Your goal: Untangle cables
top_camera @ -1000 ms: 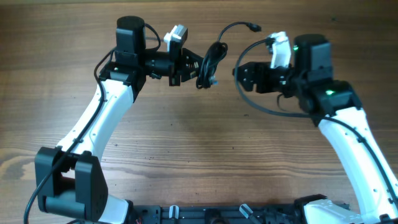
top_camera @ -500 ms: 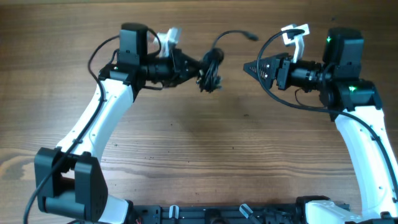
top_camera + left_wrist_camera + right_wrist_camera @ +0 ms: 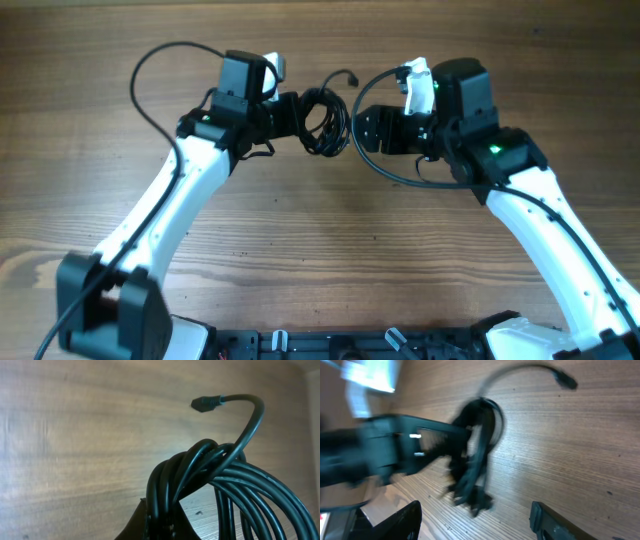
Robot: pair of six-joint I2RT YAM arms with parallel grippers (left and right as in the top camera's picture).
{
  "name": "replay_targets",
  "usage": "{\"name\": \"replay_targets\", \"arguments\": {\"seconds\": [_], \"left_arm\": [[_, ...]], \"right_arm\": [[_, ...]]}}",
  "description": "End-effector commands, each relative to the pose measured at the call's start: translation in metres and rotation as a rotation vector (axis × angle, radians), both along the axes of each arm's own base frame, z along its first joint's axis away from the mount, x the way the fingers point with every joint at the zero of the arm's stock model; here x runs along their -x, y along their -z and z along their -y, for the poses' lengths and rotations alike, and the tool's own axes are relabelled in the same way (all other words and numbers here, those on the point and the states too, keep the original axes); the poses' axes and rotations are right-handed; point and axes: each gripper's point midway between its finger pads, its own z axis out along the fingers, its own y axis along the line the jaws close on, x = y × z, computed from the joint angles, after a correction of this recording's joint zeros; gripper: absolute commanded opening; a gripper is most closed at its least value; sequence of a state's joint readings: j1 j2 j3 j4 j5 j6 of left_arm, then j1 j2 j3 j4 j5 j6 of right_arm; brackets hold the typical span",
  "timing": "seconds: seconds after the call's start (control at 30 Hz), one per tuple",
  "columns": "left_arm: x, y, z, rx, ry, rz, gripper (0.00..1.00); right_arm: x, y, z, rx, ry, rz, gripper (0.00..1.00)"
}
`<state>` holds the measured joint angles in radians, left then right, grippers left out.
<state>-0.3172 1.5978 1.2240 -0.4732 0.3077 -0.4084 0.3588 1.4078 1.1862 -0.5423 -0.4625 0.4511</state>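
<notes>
The cables form a coiled black bundle hanging above the wooden table, and my left gripper is shut on its left side. One plug end sticks up and out of the coil. In the left wrist view the cables rise from between my left gripper jaws, with the plug end above them. My right gripper stands open just right of the bundle, not touching it. In the right wrist view the cables lie ahead of my right gripper, blurred, with nothing between its fingers.
The wooden table lies bare under both arms. Thick black arm wires loop beside the left arm and under the right wrist. The left gripper body shows blurred in the right wrist view.
The right gripper has swung left and now sits close beside the bundle. The left arm has turned, so the coil shows as an open loop and sits slightly lower and further left.
</notes>
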Motion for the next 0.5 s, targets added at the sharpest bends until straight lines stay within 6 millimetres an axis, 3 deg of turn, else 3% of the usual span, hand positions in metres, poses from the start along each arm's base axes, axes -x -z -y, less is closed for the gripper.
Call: {"name": "replay_targets", "arguments": {"seconds": [0.0, 0.1, 0.3, 0.47], "left_arm": [[0.007, -0.068, 0.008, 0.030, 0.120, 0.231, 0.04], [0.009, -0.076, 0.010, 0.029, 0.136, 0.261, 0.04], [0.010, -0.075, 0.011, -0.002, 0.186, 0.288, 0.04], [0.009, -0.079, 0.014, 0.010, 0.193, 0.305, 0.04]], "right_arm": [[-0.005, -0.010, -0.010, -0.025, -0.054, 0.051, 0.70], [-0.001, -0.027, -0.025, -0.091, -0.162, 0.122, 0.70], [-0.010, -0.029, -0.021, -0.113, -0.079, 0.098, 0.68], [-0.009, -0.037, -0.028, -0.149, -0.111, 0.115, 0.68]]}}
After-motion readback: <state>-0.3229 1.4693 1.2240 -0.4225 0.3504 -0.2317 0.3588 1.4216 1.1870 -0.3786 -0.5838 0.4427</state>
